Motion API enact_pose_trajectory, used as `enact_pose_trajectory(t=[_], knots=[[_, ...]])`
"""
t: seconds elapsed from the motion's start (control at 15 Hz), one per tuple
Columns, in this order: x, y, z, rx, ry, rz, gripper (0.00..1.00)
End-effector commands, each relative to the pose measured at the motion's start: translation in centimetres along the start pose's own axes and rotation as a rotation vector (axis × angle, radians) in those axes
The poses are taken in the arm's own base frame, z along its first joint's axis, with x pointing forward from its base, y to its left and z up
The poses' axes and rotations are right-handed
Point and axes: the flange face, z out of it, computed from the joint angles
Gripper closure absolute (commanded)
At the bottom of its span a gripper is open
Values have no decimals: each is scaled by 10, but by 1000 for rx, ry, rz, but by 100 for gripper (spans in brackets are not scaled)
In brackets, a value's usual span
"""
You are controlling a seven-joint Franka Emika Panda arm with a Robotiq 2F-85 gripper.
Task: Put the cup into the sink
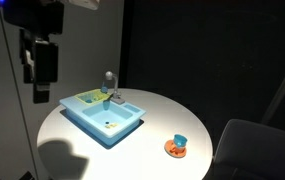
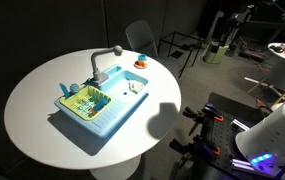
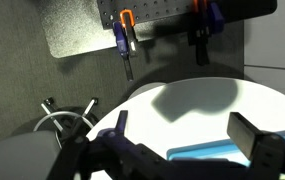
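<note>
Step in hand: approach to the tiny light-blue plastic toy cup (image 1: 179, 140). The cup stands on a flat round orange saucer (image 1: 174, 150) near the rim of the round white tabletop (image 1: 152, 118), well apart from the light-blue rectangular plastic toy sink (image 1: 102, 116). An exterior view places it beyond the basin end of the sink, whose long side carries the small grey upright faucet (image 2: 104, 62). The black Robotiq gripper (image 3: 182, 122) is empty. Its fingers (image 3: 254, 135) are spread wide, with only tabletop and one corner of the sink visible between them. The cup is outside the wrist view. The white arm (image 1: 40, 45) hangs high on the sink side, so the likely first action is a traverse across the tabletop until the cup centres between the fingers. Descend vertically and close on the cup wall only. Because the cup is small and light, a finger catching the saucer may drag both or tip the cup. Lift clear of the saucer, and clear of the faucet on the return, before lowering into the sunken basin. No brand, label or writing can be read on any item. The grey pegboard (image 3: 157, 15) with orange- and blue-handled tools (image 3: 125, 32) also shows no legible text.
</note>
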Motion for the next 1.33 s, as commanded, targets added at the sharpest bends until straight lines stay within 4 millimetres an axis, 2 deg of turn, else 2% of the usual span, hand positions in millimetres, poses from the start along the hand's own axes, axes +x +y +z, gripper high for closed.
enact_pose_trajectory(t=[0.0, 0.47, 0.87, 1.27], knots=[[28, 22, -18, -9, 41, -12, 0], [94, 65, -34, -34, 167, -31, 0], [154, 102, -36, -56, 204, -21, 0], [196, 131, -34, -95, 181, 10, 0]])
